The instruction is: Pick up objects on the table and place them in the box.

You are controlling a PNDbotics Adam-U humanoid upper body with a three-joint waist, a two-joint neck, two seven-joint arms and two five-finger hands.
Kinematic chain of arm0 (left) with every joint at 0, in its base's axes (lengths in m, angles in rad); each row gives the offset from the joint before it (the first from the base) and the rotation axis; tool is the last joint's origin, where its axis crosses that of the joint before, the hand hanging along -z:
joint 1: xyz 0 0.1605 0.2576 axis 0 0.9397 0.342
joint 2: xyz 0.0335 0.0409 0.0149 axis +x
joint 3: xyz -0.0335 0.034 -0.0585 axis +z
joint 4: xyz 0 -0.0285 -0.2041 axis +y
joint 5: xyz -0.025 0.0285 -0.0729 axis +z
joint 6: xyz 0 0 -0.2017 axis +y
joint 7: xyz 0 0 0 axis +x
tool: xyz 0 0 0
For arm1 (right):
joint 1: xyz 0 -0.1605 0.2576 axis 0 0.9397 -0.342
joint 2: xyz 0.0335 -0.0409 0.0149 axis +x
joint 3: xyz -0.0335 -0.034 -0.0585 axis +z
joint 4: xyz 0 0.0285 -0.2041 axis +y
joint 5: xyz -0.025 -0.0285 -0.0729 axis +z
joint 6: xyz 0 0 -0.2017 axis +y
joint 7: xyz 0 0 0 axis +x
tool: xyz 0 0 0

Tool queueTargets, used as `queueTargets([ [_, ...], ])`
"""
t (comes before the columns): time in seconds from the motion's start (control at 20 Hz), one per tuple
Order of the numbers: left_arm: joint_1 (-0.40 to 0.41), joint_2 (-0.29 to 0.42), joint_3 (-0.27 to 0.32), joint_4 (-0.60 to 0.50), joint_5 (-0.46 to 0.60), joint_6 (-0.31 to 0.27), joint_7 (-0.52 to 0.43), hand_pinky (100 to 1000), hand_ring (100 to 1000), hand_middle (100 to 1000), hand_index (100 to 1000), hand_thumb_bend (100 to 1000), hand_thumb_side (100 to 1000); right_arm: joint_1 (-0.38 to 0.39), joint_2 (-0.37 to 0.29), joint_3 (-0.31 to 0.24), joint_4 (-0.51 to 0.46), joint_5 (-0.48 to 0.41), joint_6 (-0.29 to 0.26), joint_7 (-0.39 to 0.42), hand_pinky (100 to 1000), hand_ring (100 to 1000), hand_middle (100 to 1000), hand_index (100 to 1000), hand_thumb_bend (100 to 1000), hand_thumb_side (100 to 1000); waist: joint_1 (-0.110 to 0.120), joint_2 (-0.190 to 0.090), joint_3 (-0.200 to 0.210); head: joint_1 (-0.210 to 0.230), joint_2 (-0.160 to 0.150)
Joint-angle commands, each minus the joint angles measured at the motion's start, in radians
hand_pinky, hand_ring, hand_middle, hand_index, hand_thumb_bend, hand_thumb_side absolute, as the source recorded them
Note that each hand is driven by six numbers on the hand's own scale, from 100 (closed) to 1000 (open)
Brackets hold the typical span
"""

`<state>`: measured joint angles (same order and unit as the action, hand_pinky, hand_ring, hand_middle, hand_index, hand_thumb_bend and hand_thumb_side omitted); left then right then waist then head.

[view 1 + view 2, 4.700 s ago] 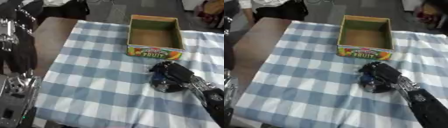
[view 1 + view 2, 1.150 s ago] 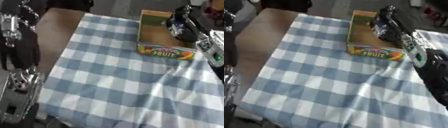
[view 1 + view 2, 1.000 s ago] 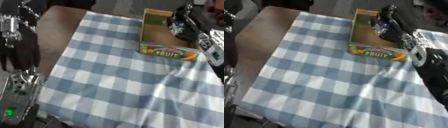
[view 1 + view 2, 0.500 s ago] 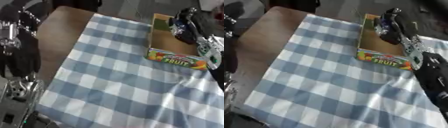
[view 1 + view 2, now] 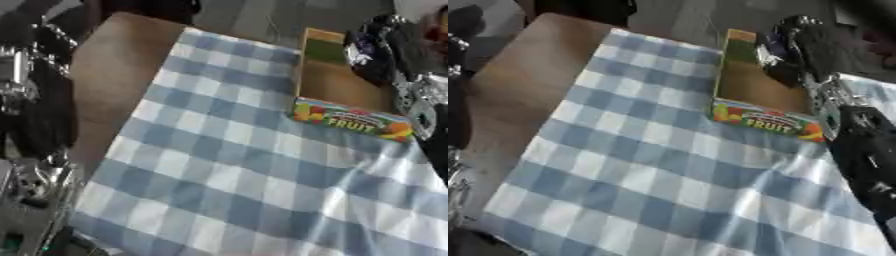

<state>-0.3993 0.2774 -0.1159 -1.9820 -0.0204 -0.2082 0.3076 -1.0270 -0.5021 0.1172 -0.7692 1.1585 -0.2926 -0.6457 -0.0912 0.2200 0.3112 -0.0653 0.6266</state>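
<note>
**Right robot hand over the open box**

The right robot hand [image 5: 794, 47] hangs above the cardboard box [image 5: 750, 85] – fingers curled round a dark, glossy object [image 5: 366, 52]. The box sits on a blue-checked cloth [image 5: 649, 165] covering the brown bench [image 5: 522, 80]. The left arm [image 5: 35, 100] stands at the left edge – its hand is open, but whether it holds anything cannot be told.

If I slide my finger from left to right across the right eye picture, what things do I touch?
Bare brown table → blue checked cloth → fruit box → the robot's right hand, curled round a dark object above the box.
</note>
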Motion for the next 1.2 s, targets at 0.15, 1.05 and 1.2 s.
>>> queueTargets([
  [0.15,-0.008,0.023,0.003,-0.018,0.002,0.0,-0.002,858,749,865,851,294,1000,-0.039,-0.024,-0.017,-0.007,0.068,0.039,-0.034,100,100,100,186,100,1000,0.009,-0.022,-0.006,-0.009,-0.009],
  [1.05,-0.008,0.024,0.002,-0.018,0.003,-0.001,-0.004,860,749,865,852,294,1000,-0.052,-0.005,-0.025,0.043,0.114,0.111,0.172,1000,1000,1000,1000,100,1000,0.013,-0.025,-0.01,-0.002,-0.014],
  [1.2,-0.009,0.024,0.002,-0.018,0.003,-0.001,-0.004,860,749,865,852,294,1000,-0.053,-0.005,-0.028,0.042,0.116,0.116,0.192,1000,1000,1000,1000,100,1000,0.012,-0.025,-0.01,0.0,-0.014],
])
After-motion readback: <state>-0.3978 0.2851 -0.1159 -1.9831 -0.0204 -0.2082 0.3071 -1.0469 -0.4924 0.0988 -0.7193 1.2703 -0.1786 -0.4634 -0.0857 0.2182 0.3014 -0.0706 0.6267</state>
